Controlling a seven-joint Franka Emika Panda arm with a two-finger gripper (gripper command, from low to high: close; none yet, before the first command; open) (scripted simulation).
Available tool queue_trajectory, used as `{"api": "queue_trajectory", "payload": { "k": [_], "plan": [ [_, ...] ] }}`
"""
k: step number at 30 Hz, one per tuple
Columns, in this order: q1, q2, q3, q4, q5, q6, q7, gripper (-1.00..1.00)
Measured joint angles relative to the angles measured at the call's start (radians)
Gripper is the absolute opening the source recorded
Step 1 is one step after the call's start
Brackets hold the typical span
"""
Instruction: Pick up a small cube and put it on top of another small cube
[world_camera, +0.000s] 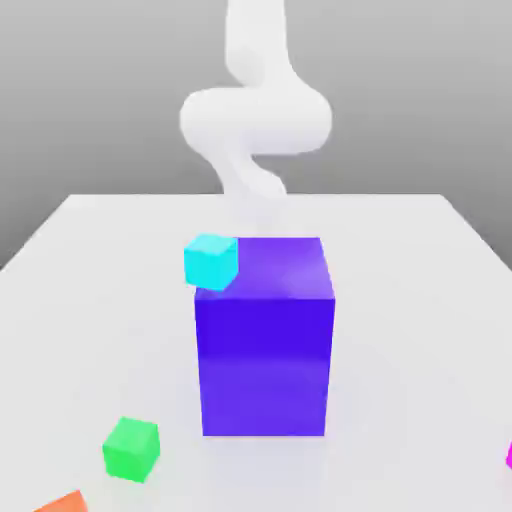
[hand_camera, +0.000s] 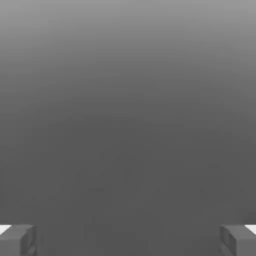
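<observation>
White table (world_camera: 90, 260) under grey backdrop, big blue-violet block (world_camera: 265, 365) mid-table, cyan cube (world_camera: 211, 261) beside its top corner, green cube (world_camera: 131, 449) near front, pink cube (world_camera: 509, 457) at the exterior view's right edge, claw (hand_camera: 128, 240) spread wide, empty.

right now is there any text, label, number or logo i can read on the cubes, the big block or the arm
None: no readable text on anything here.
Cyan cube: plain faces.
Big blue-violet block: plain faces.
Green cube: plain faces.
Orange cube and magenta cube: cut off at the picture's edge, what shows is plain.
White arm: unmarked.
Gripper fingers: plain grey.
</observation>
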Motion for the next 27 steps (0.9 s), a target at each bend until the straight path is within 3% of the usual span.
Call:
{"api": "queue_trajectory", "payload": {
  "k": [17, 27],
  "plan": [
    [0.058, 0.621, 0.278, 0.060, -0.147, 0.143, 0.292, 0.00],
    [0.210, 0.990, 0.313, 0.097, -0.270, 0.221, 0.487, 0.00]
  ]
}}
